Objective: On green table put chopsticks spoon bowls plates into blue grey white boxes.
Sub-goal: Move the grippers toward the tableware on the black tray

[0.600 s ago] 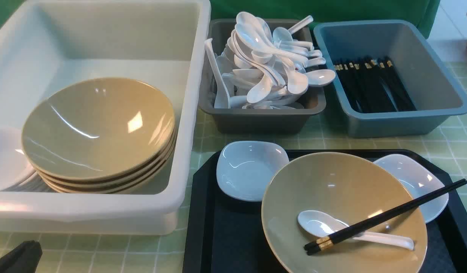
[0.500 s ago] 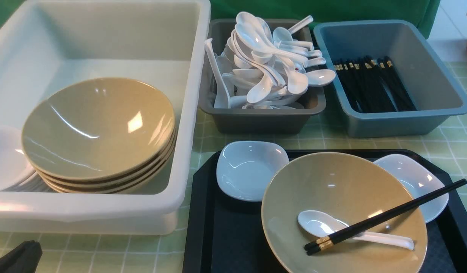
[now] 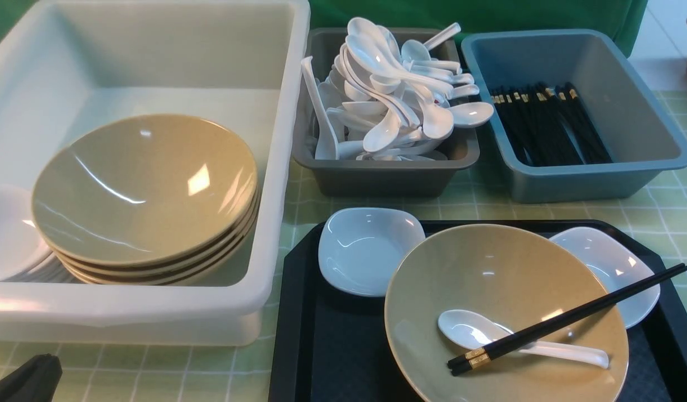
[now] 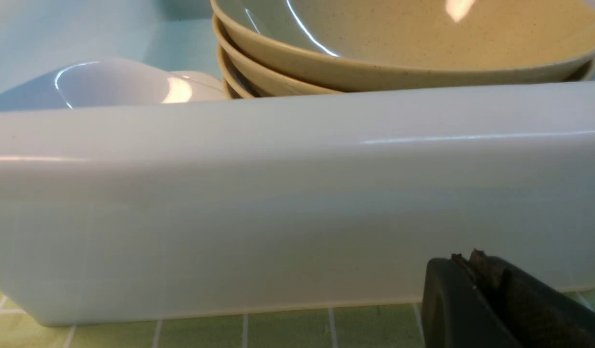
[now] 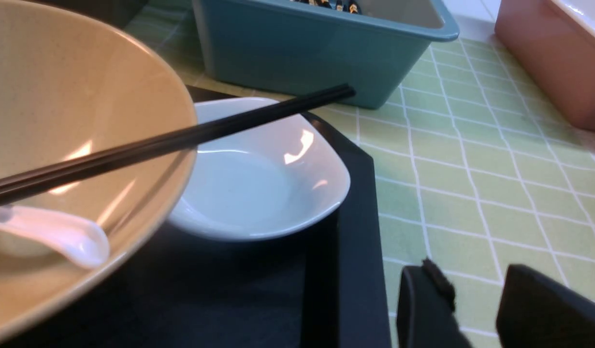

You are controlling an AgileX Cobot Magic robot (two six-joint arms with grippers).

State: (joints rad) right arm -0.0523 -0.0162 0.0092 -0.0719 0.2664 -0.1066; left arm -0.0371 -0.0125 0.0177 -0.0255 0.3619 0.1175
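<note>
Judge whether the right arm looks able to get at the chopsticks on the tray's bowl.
Probably yes: the right gripper sits open beside the tray, and the chopsticks lie uncovered atop the bowl, tips jutting toward that side.

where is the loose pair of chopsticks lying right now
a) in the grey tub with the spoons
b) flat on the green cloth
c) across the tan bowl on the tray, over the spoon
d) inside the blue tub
c: the chopsticks lie across the bowl on the black tray, crossing over the spoon inside it, with their thin ends reaching out above the right-hand plate.
</note>
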